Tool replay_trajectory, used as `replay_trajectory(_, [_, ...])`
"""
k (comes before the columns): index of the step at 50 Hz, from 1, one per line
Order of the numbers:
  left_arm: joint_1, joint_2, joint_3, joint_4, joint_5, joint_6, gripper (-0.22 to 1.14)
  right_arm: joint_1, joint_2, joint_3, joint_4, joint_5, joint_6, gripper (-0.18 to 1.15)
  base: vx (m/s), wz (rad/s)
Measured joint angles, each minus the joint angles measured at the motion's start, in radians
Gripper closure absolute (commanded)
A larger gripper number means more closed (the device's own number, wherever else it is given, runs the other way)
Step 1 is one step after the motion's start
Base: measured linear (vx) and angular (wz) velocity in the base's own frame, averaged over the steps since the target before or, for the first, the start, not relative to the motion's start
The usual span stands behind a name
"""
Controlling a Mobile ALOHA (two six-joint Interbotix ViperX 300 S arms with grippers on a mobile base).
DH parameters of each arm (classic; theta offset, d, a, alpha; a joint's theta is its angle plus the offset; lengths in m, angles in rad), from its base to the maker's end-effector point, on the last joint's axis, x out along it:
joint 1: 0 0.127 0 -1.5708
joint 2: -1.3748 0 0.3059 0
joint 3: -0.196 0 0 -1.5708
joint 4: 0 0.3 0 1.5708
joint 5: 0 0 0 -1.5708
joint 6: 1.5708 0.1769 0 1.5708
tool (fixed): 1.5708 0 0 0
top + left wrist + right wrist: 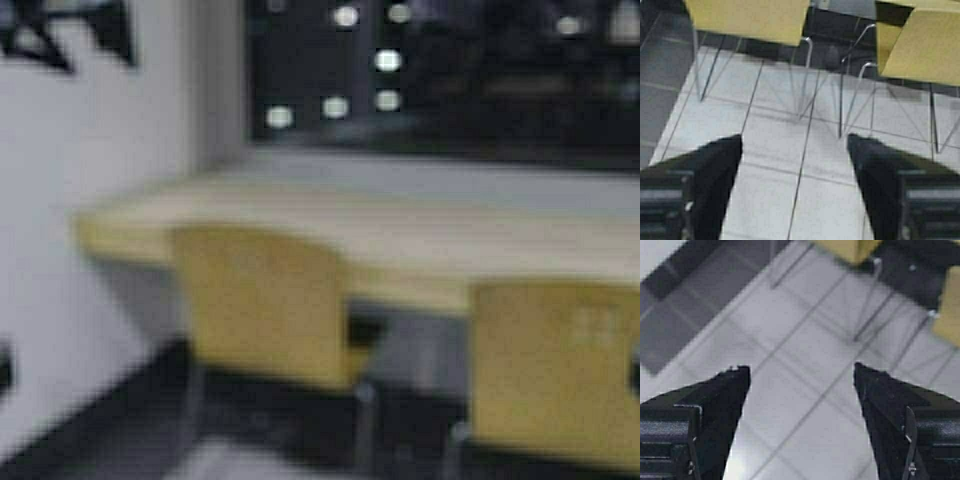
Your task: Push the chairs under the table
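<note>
Across the high view runs the table [300,215], a long pale beige top with a thick light-wood front edge; its long axis goes from the wall on the left off past the right border, under a dark window [440,70] with round lights showing in it. Its left end meets the pale wall [90,150].

Two yellow-tan chairs stand at its front edge, backs toward the robot and seats pointing in under the top. The left chair [262,305] has a broad curved backrest that overlaps the table edge in the high view; how far its seat goes under cannot be told. The right chair [555,365] sits nearer the camera and lower in that view, with small square cutouts in its backrest. The two are apart, with a gap between them. Thin chrome legs [840,95] splay down to a floor [775,150] of pale tiles with dark seams, which gives way to darker tiles near the wall.

The left claw shows at the top left of the high view. The left claw [795,190] hangs over the tiles short of the chairs, fingers spread wide and holding nothing. The right claw [802,425] is likewise spread and empty over the floor, chair legs beyond it.
</note>
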State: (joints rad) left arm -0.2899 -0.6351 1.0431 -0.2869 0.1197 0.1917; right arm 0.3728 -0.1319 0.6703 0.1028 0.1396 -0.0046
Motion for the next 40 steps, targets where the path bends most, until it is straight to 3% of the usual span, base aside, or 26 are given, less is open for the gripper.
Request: replay_trajectory(40, [0.011,0.041,-0.009,0.0,-0.035,-0.017,-0.04,0.005,0.075,-0.023,-0.02,0.008,-0.009,0.02,-0.41,0.32])
